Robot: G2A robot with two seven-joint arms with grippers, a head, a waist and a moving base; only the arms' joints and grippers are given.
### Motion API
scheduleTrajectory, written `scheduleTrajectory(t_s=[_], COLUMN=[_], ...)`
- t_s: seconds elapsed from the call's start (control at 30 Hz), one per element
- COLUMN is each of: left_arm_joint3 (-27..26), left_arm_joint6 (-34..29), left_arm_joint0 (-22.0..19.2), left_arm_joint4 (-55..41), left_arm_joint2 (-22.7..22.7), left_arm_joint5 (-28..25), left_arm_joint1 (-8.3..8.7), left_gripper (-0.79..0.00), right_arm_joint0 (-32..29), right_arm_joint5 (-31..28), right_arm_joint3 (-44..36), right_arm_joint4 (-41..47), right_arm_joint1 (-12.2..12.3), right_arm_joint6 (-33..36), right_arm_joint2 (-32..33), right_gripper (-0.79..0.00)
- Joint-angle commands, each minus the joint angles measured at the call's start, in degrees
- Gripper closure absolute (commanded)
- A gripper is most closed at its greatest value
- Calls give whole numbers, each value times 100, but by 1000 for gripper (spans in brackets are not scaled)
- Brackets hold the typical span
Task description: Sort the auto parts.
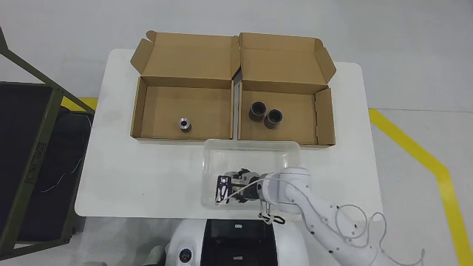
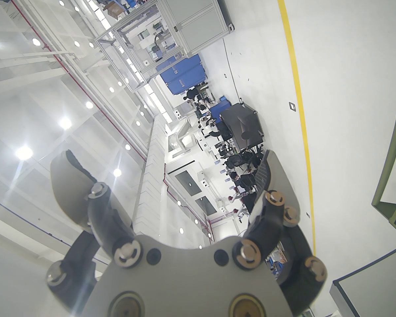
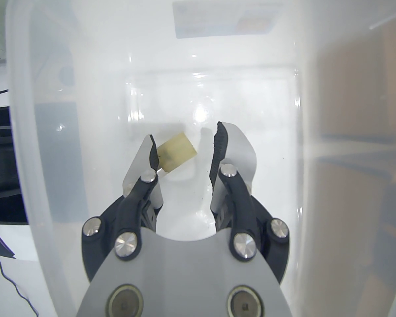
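Note:
A clear plastic bin [image 1: 251, 145] stands at the table's front, and my right gripper [image 1: 225, 187] is down inside it. In the right wrist view that gripper [image 3: 184, 132] is open, and a small pale yellow part [image 3: 178, 151] lies on the bin floor between its fingers, against one pad [image 3: 153, 158]. Behind the bin are two open cardboard boxes. The left box [image 1: 140, 111] holds one small metal ring [image 1: 184, 125]. The right box [image 1: 323, 114] holds two dark cylinders [image 1: 258, 110] [image 1: 274, 118]. My left gripper [image 2: 166, 166] is open, holds nothing and points up into the room.
The white table [image 1: 118, 170] has bare room to the left of the bin. A dark cart with a green frame [image 1: 29, 162] stands close to the table's left side. The boxes' raised flaps [image 1: 240, 55] line the far side.

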Motion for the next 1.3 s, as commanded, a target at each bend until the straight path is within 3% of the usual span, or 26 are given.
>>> scheduleTrajectory(t_s=[0.0, 0.17, 0.3, 0.4, 0.47, 0.5, 0.97, 1.27], left_arm_joint3=[0, 0, 0, 0, 0, 0, 0, 0], left_arm_joint6=[0, 0, 0, 0, 0, 0, 0, 0], left_arm_joint0=[0, 0, 0, 0, 0, 0, 0, 0], left_arm_joint4=[0, 0, 0, 0, 0, 0, 0, 0], left_arm_joint2=[0, 0, 0, 0, 0, 0, 0, 0], left_arm_joint5=[0, 0, 0, 0, 0, 0, 0, 0], left_arm_joint1=[0, 0, 0, 0, 0, 0, 0, 0], left_gripper=[-785, -785, -785, -785, -785, -785, -785, -785], right_arm_joint0=[-4, 18, 78, 124, 149, 162, 181, 138], right_arm_joint5=[18, -6, -8, 5, 16, 18, 69, 94], right_arm_joint3=[15, 86, 145, 182, 200, 203, -147, 114], right_arm_joint4=[52, 237, 320, 340, 342, 337, 44, -137], right_arm_joint1=[9, 20, 14, 10, 10, 11, 98, 149], right_arm_joint6=[45, 123, 138, 137, 142, 147, 57, -118], right_arm_joint2=[22, 25, -33, -75, -99, -110, -32, -8], right_gripper=[-329, -336, -283, -169, -22, 0, 0, 0])
